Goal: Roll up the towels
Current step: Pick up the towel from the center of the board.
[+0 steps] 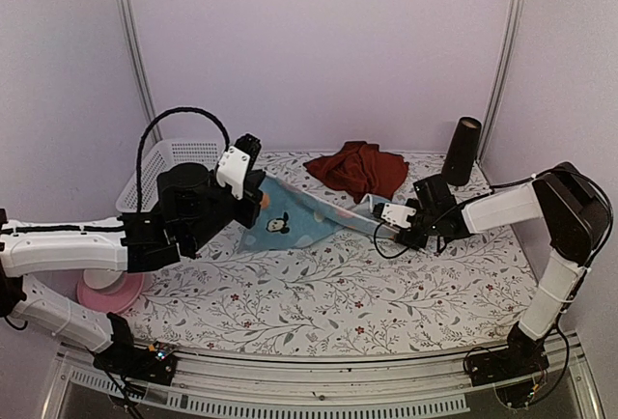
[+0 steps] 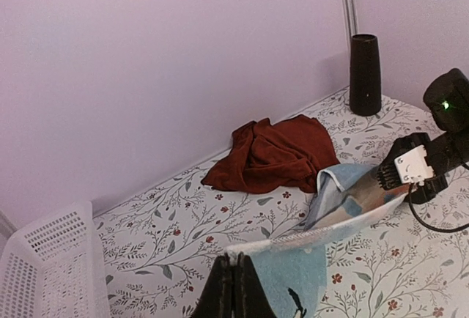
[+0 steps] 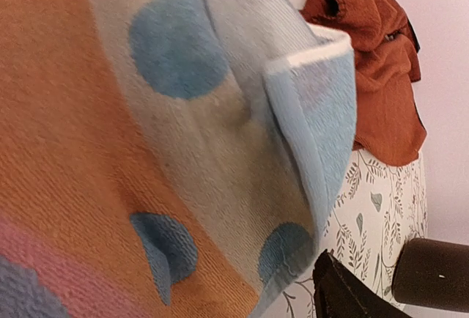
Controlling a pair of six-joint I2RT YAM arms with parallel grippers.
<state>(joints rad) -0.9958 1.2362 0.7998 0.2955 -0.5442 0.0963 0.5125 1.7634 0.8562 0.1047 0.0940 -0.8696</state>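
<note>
The pastel towel (image 1: pixel 294 221), light blue with a cartoon mouse, hangs from my left gripper down to the table by my right gripper. My left gripper (image 1: pixel 255 195) is shut on its left corner; in the left wrist view the jaws (image 2: pixel 236 265) pinch the white hem, and the towel (image 2: pixel 311 278) hangs below. My right gripper (image 1: pixel 379 223) is open at the towel's right end. In the right wrist view the towel (image 3: pixel 146 149) fills the frame, and only one dark finger (image 3: pixel 341 292) shows. The maroon towel (image 1: pixel 357 169) lies crumpled at the back, also in the left wrist view (image 2: pixel 271 153) and the right wrist view (image 3: pixel 381 61).
A black cylinder (image 1: pixel 462 150) stands upright at the back right, near the right arm. A white perforated basket (image 1: pixel 164 176) sits at the back left behind the left arm. A pink round object (image 1: pixel 108 292) lies at the table's left edge. The floral tablecloth (image 1: pixel 338 293) covers the table.
</note>
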